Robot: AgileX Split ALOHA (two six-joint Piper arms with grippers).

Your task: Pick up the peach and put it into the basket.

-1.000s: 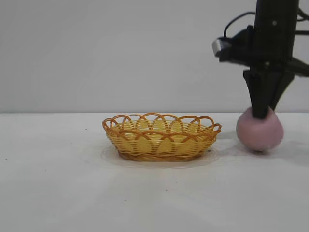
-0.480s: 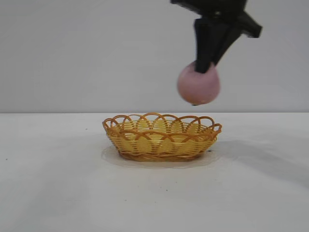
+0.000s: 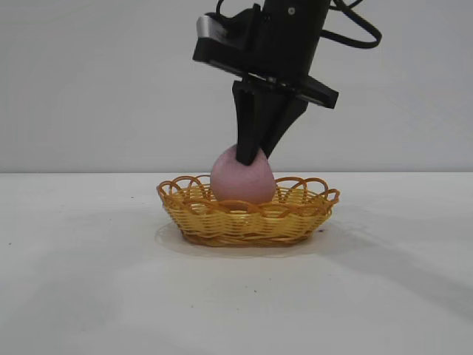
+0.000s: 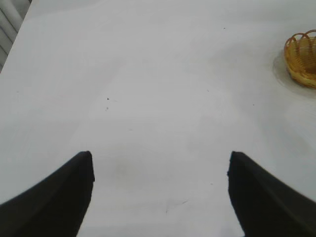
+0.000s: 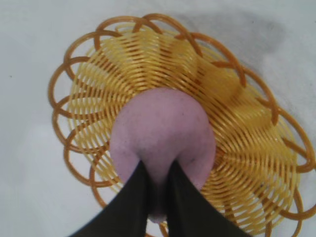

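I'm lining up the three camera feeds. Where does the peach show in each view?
Exterior view: the peach sits mid-frame in the basket, under the right gripper.
Left wrist view: not in it; only the basket's rim shows at the edge.
Right wrist view: centre, fingers on it.
Shared landmark: the basket.

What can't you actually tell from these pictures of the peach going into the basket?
- Whether the peach rests on the basket floor: in the exterior view the wall hides its underside.
- Whether the right gripper still grips it: in the right wrist view the fingers lie against the peach, pressure unclear.
- The left gripper body: cut off by the left wrist view's edge; only two open fingertips show.
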